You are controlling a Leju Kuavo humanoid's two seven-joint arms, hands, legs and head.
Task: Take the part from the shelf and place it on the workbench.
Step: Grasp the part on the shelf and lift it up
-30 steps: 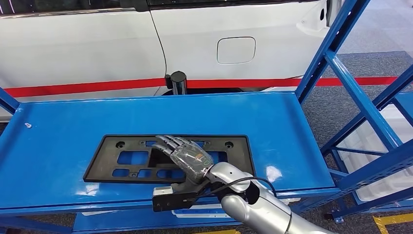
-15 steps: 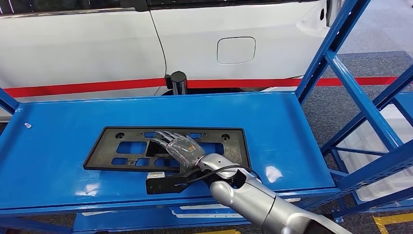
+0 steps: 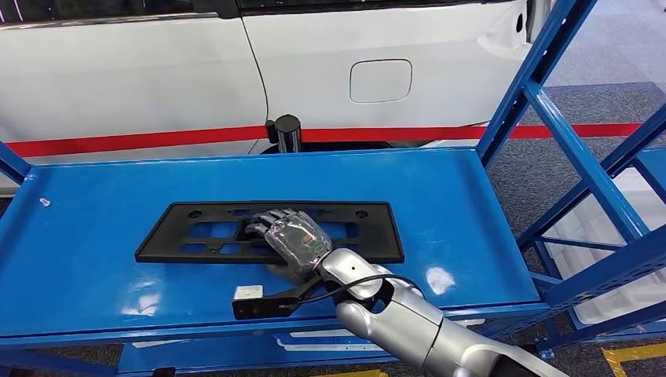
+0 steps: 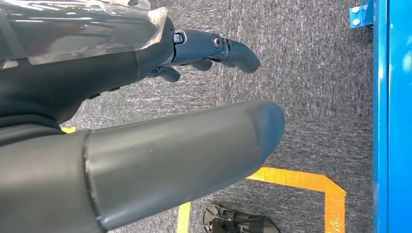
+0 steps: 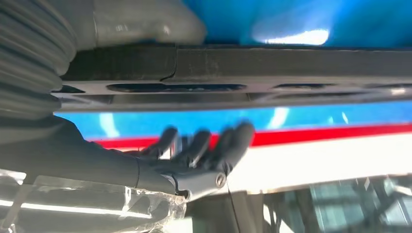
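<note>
The part [image 3: 196,232] is a flat black rectangular frame with cut-outs, on the blue shelf board [image 3: 448,204]. Its near edge is tipped up off the board. My right hand [image 3: 290,239] grips that near edge around the middle, fingers lying over the top. In the right wrist view the part's edge [image 5: 291,63] runs between the thumb [image 5: 145,22] and the darker fingers [image 5: 214,145], which are blurred. My left hand [image 4: 145,121] hangs over the grey floor with its fingers apart and nothing in it.
Blue uprights and braces [image 3: 542,78] of the rack rise at the right. Behind the shelf stand a white car [image 3: 314,63], a red belt [image 3: 157,140] and a black post [image 3: 284,132]. Yellow tape [image 4: 311,182] marks the floor beside a blue rack leg [image 4: 393,121].
The right hand has slid forward over the part and closed on its near edge. That edge has risen, so the part now looks tilted and narrower.
</note>
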